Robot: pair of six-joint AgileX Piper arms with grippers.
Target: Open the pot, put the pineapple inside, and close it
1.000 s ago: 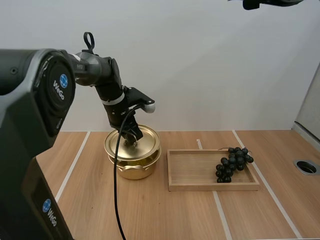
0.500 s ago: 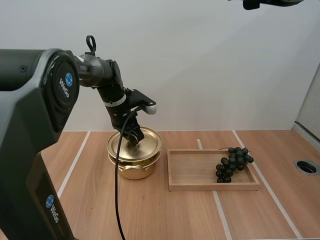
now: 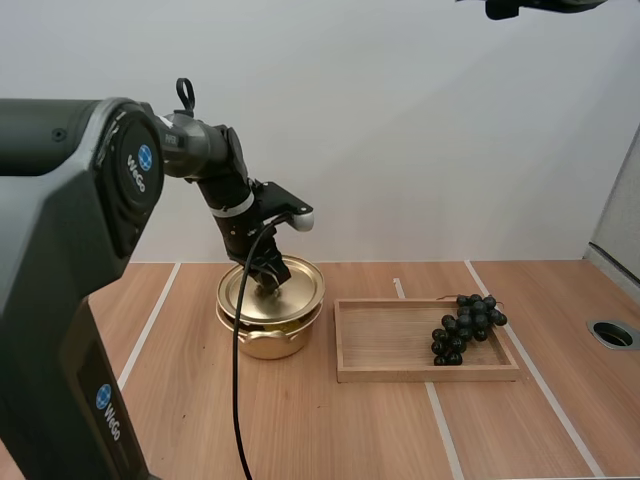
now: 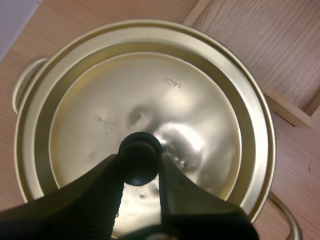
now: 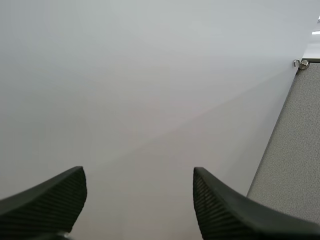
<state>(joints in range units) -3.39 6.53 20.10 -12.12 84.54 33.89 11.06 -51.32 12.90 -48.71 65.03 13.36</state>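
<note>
Left gripper (image 4: 141, 166) and lid (image 4: 195, 115) have drifted a bit toward the wooden tray (image 3: 385, 345) since a second ago. It's clamped on the lid's knob (image 4: 140, 156), dead over the pot (image 3: 268, 342). Grapes (image 3: 466, 326), not pineapple, lie in that tray right of the pot. Right gripper (image 5: 140, 200) is spread open.

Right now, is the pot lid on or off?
Off: the lid is just above the pot, left end effector pinching its knob.
</note>
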